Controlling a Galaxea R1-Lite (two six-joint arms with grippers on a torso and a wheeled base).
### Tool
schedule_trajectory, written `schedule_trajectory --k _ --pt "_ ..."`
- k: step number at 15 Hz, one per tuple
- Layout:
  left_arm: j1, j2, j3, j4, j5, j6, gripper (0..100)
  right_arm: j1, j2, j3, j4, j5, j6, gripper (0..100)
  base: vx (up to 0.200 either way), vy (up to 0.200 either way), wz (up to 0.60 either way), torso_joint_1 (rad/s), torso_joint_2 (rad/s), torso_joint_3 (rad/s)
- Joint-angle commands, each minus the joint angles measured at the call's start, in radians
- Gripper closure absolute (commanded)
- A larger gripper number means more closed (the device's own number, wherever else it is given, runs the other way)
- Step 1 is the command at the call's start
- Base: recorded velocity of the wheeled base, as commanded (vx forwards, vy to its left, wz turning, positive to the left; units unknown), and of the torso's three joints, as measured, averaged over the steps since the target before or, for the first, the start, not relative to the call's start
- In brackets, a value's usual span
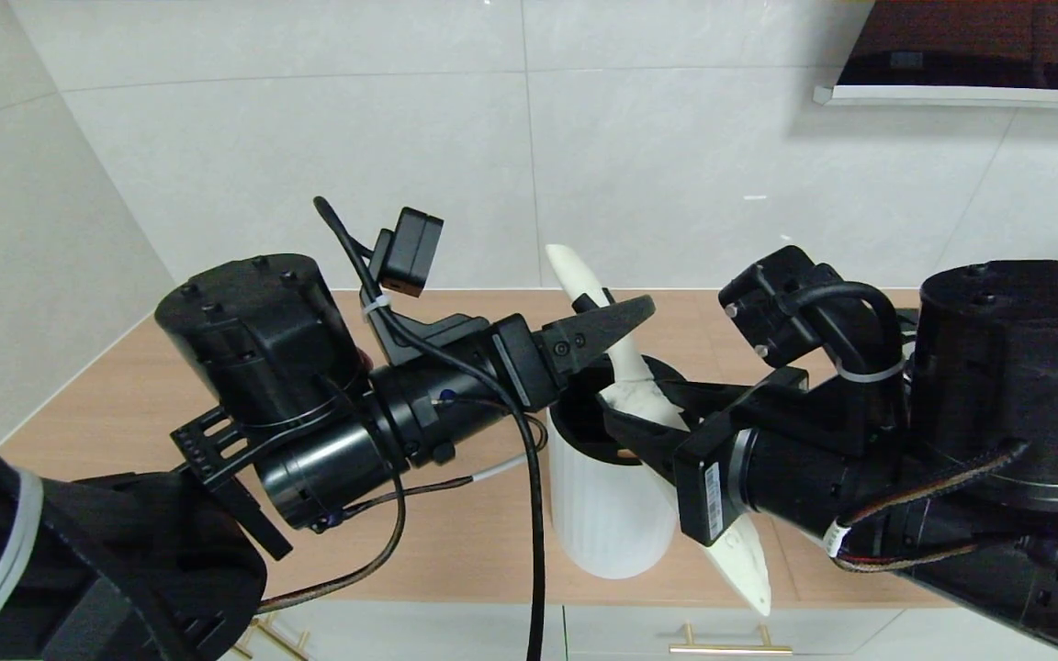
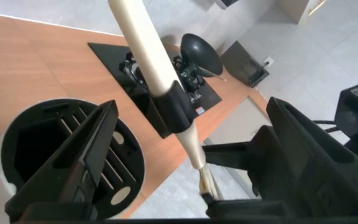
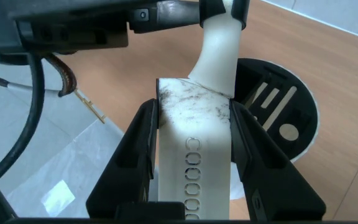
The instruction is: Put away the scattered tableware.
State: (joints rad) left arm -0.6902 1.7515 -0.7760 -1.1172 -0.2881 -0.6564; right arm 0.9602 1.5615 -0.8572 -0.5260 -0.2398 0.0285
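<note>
Right gripper (image 3: 194,115): clamped on the spatula (image 1: 575,271) blade, above the holder (image 1: 607,514)
Left gripper (image 2: 191,109): open around its handle
Remaining: spatula not yet inside

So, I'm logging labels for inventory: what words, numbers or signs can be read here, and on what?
None can be read.
Sticker on the right wrist: barcode-like print, too small.
Spatula in the right end effector: a row of rings, no letters.
Tag on the black slab: blurred.
</note>
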Motion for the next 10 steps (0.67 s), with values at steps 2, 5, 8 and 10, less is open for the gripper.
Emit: schedule_trajectory --k 2,5,8,10 --pt "0.000 0.005 0.000 -0.001 0.000 -0.002 0 0.002 0.003 0.001 -0.009 0.000 0.001 100 0.000 0.000 0.00 0.000 0.00 0.000" --pt "0.000 0.003 -0.003 -0.001 0.000 -0.002 0 0.034 0.003 0.021 -0.037 0.000 -0.001 100 0.000 0.000 0.00 0.000 0.00 0.000" --pt "0.000 0.002 -0.003 0.000 0.000 -0.002 0 0.037 0.002 0.023 -0.037 -0.001 -0.001 100 0.000 0.000 0.00 0.000 0.00 0.000" --pt "0.000 0.003 -0.003 0.000 0.001 -0.002 100 0.037 0.000 0.024 -0.037 -0.001 -0.001 100 0.000 0.000 0.00 0.000 0.00 0.000"
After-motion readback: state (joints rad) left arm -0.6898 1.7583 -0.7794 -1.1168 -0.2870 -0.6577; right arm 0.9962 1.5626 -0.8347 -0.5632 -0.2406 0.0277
